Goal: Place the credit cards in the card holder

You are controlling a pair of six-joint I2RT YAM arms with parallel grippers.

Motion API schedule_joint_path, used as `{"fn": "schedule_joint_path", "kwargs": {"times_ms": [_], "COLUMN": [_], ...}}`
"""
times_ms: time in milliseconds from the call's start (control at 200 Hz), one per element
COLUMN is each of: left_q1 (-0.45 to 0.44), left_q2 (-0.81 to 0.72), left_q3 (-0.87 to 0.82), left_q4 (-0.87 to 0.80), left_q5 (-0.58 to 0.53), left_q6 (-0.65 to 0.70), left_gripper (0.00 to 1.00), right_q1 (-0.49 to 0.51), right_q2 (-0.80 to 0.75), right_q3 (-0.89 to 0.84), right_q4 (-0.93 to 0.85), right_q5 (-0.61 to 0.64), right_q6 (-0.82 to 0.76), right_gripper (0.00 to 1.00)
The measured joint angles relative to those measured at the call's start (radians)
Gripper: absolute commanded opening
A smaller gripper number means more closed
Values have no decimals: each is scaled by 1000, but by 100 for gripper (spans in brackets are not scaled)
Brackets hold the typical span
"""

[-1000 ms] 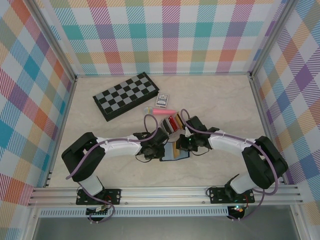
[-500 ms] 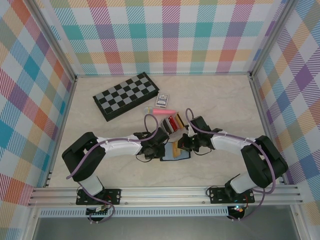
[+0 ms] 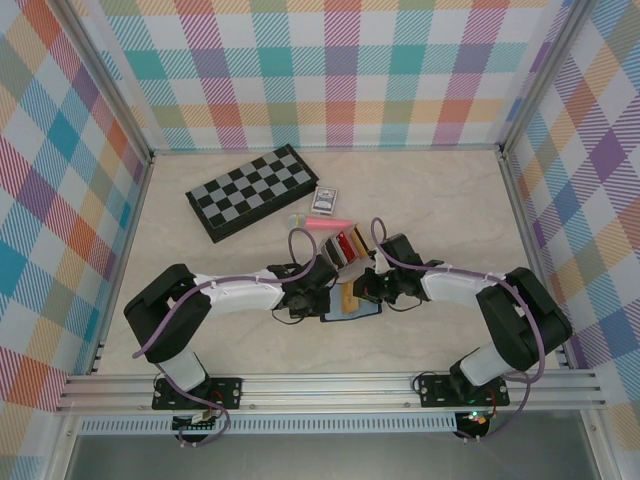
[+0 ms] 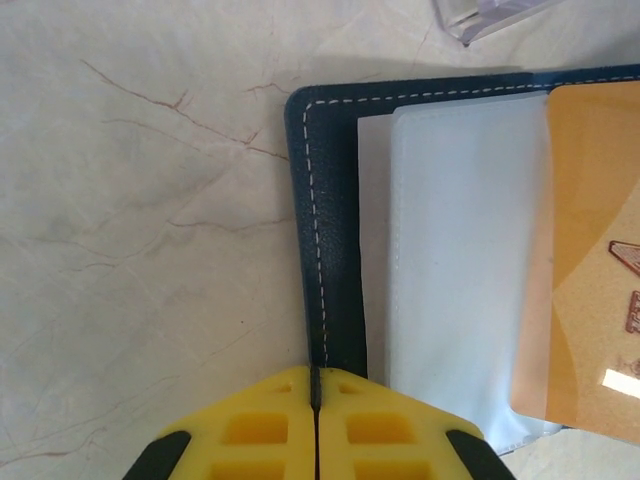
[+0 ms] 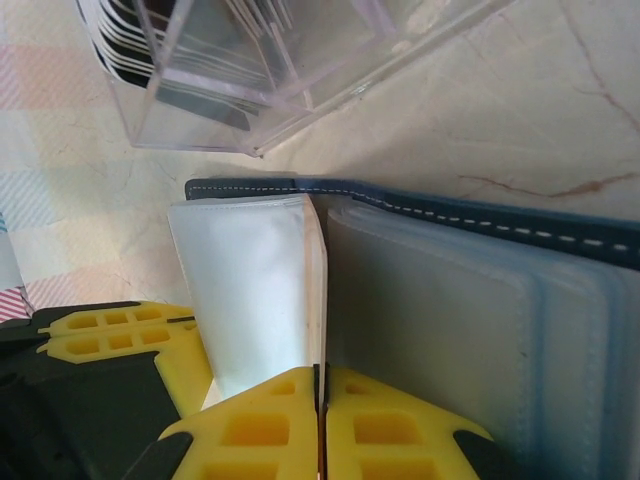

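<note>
my left tool [image 4: 316, 385] pinches the card holder [image 4: 325, 220] cover down while my right tool [image 5: 320, 385] nips a sleeve [image 5: 250, 280] open for loading, i reckon.

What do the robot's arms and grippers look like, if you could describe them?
The left arm and right arm each have white links between bulky black joints, and each rises from a black base plate. A purple cable loops along each arm. The left gripper and right gripper have bright yellow fingers moulded with rows of square recesses.
</note>
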Motion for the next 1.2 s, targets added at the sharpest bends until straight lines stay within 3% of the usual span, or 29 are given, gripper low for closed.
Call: {"fn": "schedule_joint_path", "kwargs": {"times_ms": [205, 395, 565, 675, 940, 1200], "left_q1": [0, 0, 1, 9, 16, 21], "left_q2": [-6, -71, -133, -121, 19, 27], "left_q3": [-3, -31, -35, -34, 20, 33], "left_q4": [-9, -31, 3, 50, 23, 0], "left_q5": [-10, -38, -43, -25, -34, -44], "left_q6": [-14, -34, -47, -47, -33, -33], "left_gripper": [21, 46, 59, 56, 26, 20], "right_q1": [0, 2, 2, 2, 2, 2], "right_q2": [0, 14, 14, 14, 13, 0], "right_q3": [-6, -10, -10, -10, -10, -13], "right_q4": [0, 9, 9, 9, 8, -15], "right_q5": [8, -4, -3, -3, -15, -32], "right_q6": [-7, -19, -28, -28, -31, -50], "right_gripper": [5, 5, 6, 6, 6, 7]}}
